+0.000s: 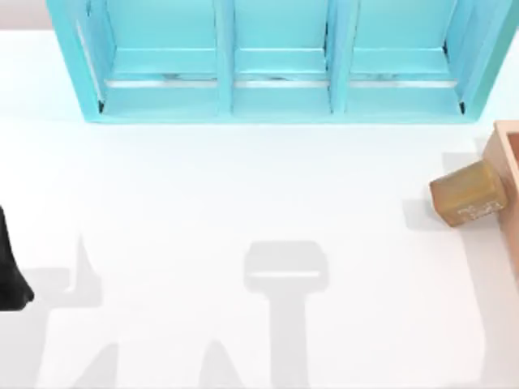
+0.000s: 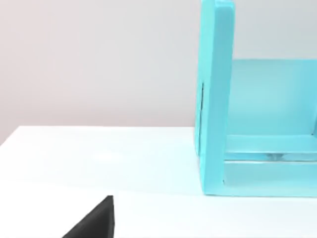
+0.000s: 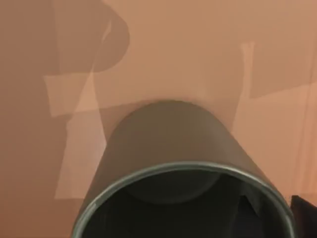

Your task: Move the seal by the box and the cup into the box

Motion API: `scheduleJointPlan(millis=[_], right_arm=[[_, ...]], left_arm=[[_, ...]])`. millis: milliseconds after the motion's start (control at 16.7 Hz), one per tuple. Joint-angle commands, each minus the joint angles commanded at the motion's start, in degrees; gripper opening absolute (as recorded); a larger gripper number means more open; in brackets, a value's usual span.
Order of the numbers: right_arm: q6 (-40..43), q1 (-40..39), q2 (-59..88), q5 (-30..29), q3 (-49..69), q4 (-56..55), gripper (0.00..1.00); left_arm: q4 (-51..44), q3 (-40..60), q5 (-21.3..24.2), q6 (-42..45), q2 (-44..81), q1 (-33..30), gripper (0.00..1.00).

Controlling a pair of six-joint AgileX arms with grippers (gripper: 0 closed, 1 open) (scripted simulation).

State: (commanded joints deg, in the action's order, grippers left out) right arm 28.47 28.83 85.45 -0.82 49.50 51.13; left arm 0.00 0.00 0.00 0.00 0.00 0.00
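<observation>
1. The cup (image 3: 173,163) sits close under the right wrist camera, over the salmon floor of the box (image 3: 163,54), so the cup step looks to be in hand.
2. Whether the right gripper grips it, I cannot tell.
3. Next call, likely: let go, lift out, then fetch the seal (image 1: 469,194).
4. From above, the seal lies at the table's right, touching the box wall.
5. The left arm (image 1: 10,267) is parked far left, by the shelf (image 2: 218,99); its finger state can't be told.

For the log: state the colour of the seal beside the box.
Tan-brown, wood-like, with faint white markings on one face; the seal shows best in the top view.
</observation>
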Motion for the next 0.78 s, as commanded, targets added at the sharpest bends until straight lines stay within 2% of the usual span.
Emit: scheduleJointPlan(millis=[420, 780], right_arm=[[0.0, 0.0, 0.0, 0.0, 0.0, 0.0, 0.98], [0.0, 0.0, 0.0, 0.0, 0.0, 0.0, 1.0]], left_arm=[[0.0, 0.0, 0.0, 0.0, 0.0, 0.0, 1.0], [0.0, 0.0, 0.0, 0.0, 0.0, 0.0, 1.0]])
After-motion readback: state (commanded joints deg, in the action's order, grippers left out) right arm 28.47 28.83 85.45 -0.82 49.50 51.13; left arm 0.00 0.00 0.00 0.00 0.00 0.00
